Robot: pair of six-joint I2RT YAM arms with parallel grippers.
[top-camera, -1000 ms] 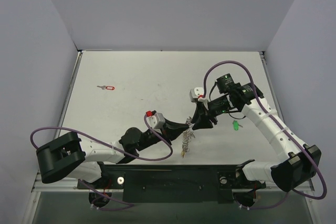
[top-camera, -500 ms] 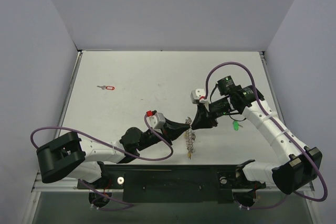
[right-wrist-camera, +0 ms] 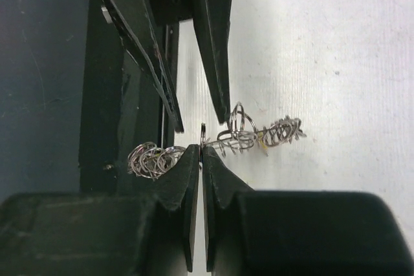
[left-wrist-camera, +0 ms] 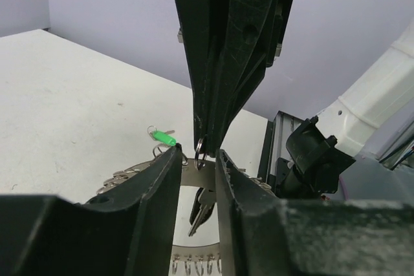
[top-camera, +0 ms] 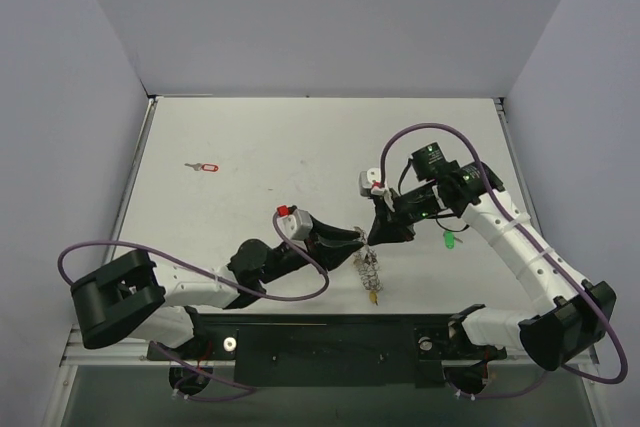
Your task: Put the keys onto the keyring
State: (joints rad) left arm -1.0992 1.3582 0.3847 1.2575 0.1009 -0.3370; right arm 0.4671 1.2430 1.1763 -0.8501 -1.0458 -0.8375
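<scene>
The keyring (top-camera: 369, 269) hangs on edge between my two grippers, its yellow piece lowest. My right gripper (top-camera: 378, 237) is shut on one small loop of its rim, as the right wrist view (right-wrist-camera: 202, 150) shows, with the keyring (right-wrist-camera: 278, 132) edge-on. My left gripper (top-camera: 352, 240) stands narrowly open in the left wrist view (left-wrist-camera: 197, 153), its jaws either side of the right fingers (left-wrist-camera: 220, 63), with the keyring's band (left-wrist-camera: 191, 178) just past them. The green key (top-camera: 449, 240) lies on the table right of the grippers, also in the left wrist view (left-wrist-camera: 163, 137). The red key (top-camera: 206, 166) lies far left.
A silver key-shaped piece (left-wrist-camera: 204, 208) hangs inside the keyring. The black base rail (top-camera: 330, 342) runs along the near edge just below the hanging keyring. Purple cables loop beside both arms. Walls enclose the white table (top-camera: 280, 137) on three sides.
Both grippers have stayed in about the same place, and the keyring's lower end with the yellow piece has swung to the right. The keys have not moved.
</scene>
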